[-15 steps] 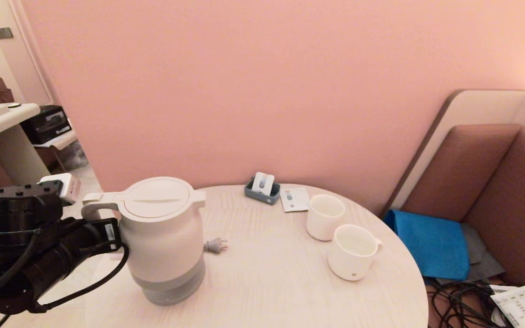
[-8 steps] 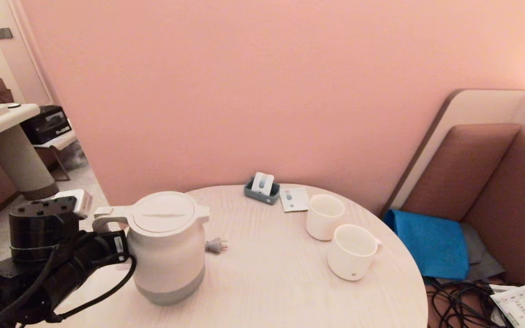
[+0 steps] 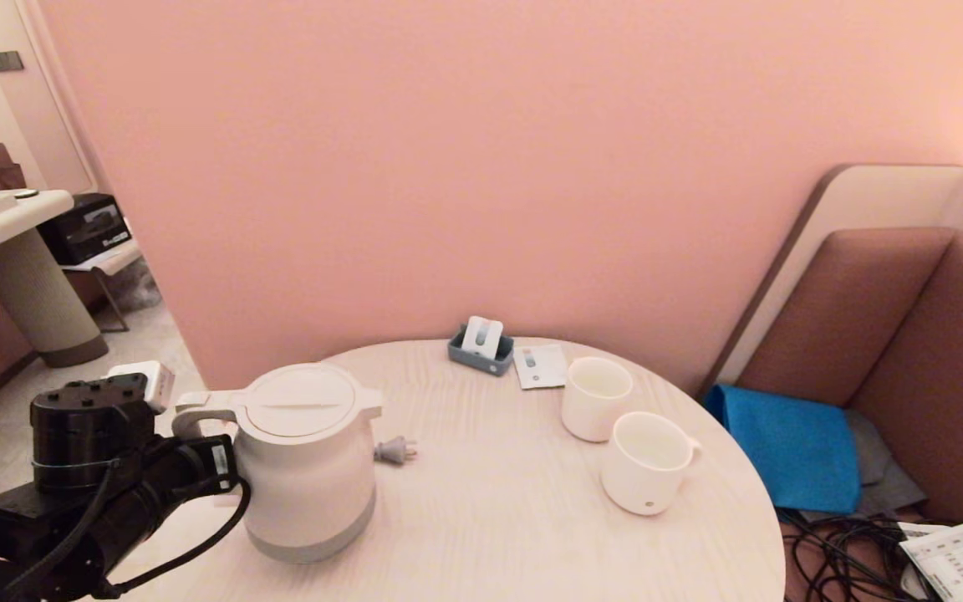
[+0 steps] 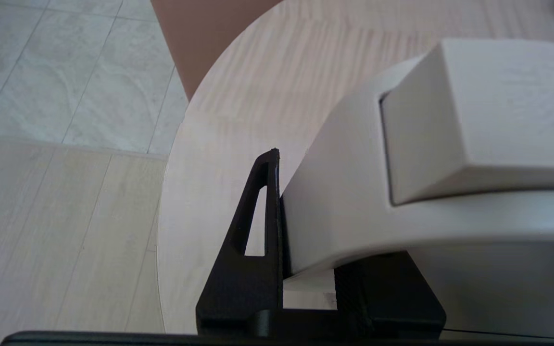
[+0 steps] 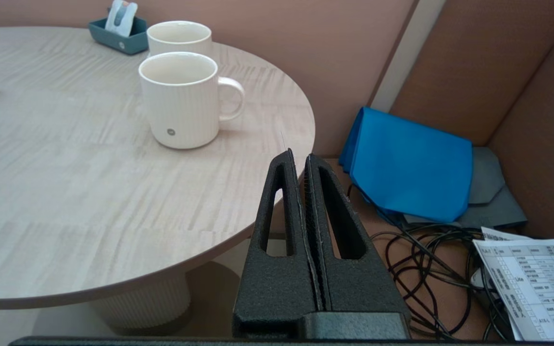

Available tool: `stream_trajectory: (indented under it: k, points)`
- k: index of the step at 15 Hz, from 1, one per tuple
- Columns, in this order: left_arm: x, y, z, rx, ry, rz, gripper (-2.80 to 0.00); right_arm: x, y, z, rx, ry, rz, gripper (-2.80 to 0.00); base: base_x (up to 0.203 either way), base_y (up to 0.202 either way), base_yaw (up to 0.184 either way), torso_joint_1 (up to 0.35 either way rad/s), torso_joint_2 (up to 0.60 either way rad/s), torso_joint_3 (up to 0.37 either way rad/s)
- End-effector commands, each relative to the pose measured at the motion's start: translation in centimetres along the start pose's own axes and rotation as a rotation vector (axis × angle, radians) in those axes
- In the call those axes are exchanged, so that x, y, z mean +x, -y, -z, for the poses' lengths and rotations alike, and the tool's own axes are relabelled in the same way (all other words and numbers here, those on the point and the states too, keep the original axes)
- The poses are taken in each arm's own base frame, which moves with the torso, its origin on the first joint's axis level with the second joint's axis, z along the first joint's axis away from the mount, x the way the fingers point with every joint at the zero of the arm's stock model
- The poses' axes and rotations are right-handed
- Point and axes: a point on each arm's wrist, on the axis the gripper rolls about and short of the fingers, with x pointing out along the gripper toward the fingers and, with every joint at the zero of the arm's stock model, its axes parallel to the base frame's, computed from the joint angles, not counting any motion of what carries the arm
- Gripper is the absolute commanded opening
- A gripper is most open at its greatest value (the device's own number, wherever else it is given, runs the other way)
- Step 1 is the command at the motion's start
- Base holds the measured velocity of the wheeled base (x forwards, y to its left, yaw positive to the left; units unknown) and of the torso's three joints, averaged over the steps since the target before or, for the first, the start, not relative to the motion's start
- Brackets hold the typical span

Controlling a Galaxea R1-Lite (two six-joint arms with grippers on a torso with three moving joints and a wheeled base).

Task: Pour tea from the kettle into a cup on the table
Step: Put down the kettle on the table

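Observation:
The cream-white kettle (image 3: 306, 468) stands upright at the near left of the round pale table (image 3: 490, 510), lid on. My left gripper (image 3: 216, 458) is shut on its loop handle (image 4: 354, 192); one black finger (image 4: 262, 206) presses the handle's side and the other is hidden under it. The ribbed cup (image 3: 647, 464) with its grey dot sits at the right of the table, handle turned to the right, apart from the kettle. It also shows in the right wrist view (image 5: 181, 103). My right gripper (image 5: 300, 161) is parked off the table's right edge, shut and empty.
A smooth white cup (image 3: 594, 397) stands just behind the ribbed one. A grey-blue holder (image 3: 481, 347), a card (image 3: 540, 366) and a loose plug (image 3: 394, 451) lie on the table. Blue cloth (image 3: 791, 443), cables (image 3: 841, 552) and a printed sheet (image 5: 532, 283) lie on the bench at right.
My left gripper has come down with the kettle; the kettle now sits lower, its base on the tabletop. The cups and the right arm have not moved.

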Motion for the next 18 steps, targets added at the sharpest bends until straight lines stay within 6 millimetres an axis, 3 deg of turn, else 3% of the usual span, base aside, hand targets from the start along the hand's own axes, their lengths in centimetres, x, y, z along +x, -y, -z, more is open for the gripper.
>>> stream_trajectory:
  k: [1, 6, 13, 18]
  points:
    - [1.0, 0.1, 0.6, 0.003, -0.014, -0.006, -2.80, 0.0, 0.0, 0.0, -0.001, 0.000, -0.001, -2.80, 0.000, 0.000, 0.000, 0.000, 0.00, 0.000]
    - [2.9, 0.0, 1.6, 0.010, 0.015, -0.016, -2.80, 0.0, 0.0, 0.0, -0.001, 0.000, -0.001, -2.80, 0.000, 0.000, 0.000, 0.000, 0.00, 0.000]
    - [2.7, -0.2, 1.1, 0.020, 0.035, -0.018, -2.80, 0.0, 0.0, 0.0, -0.001, 0.000, -0.001, -2.80, 0.000, 0.000, 0.000, 0.000, 0.00, 0.000]
    - [2.8, -1.3, 2.5, 0.000, -0.006, -0.054, -2.80, 0.0, 0.0, 0.0, -0.001, 0.000, -0.001, -2.80, 0.000, 0.000, 0.000, 0.000, 0.00, 0.000]
